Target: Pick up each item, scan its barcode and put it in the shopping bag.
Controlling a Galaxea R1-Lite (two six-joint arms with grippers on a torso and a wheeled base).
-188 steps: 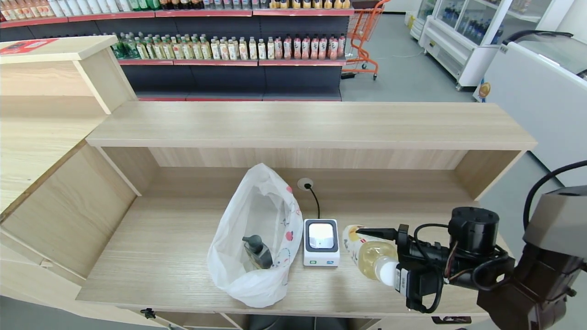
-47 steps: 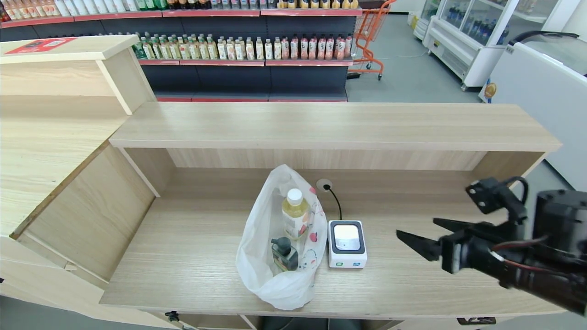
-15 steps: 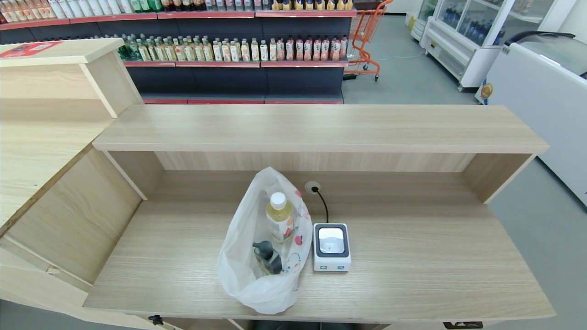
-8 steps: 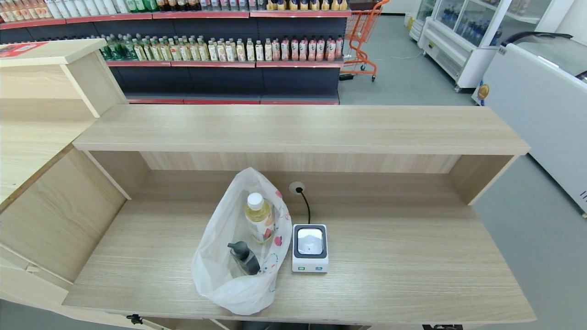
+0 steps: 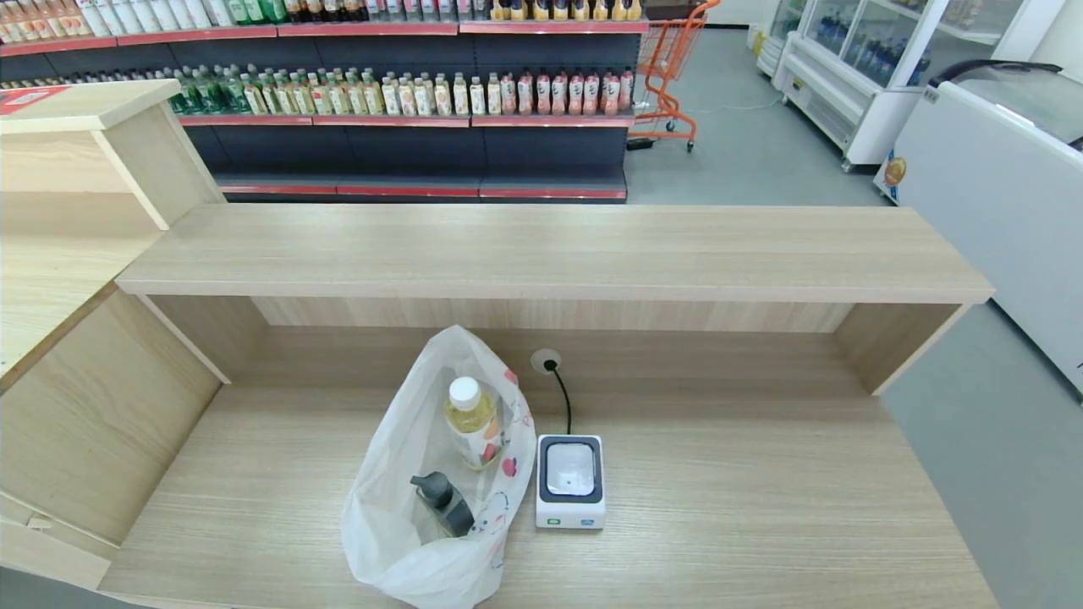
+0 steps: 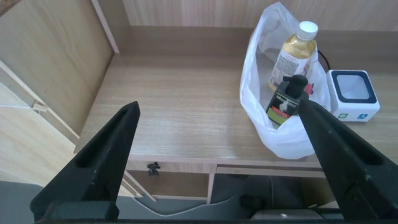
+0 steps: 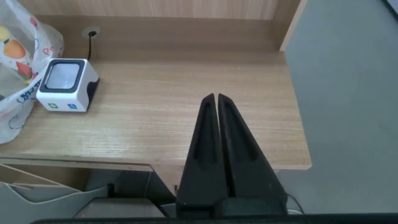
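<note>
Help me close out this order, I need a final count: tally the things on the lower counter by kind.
Shopping bag: 1
Bottles: 2, a drink bottle and a dark pump bottle, both inside the bag
Barcode scanner: 1
Total: 4

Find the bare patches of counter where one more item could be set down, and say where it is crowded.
Widest: the counter from the scanner to its right end. Also free: between the bag and the left wall. The top shelf is bare. Crowded: the bag, scanner and cable sit close together.
</note>
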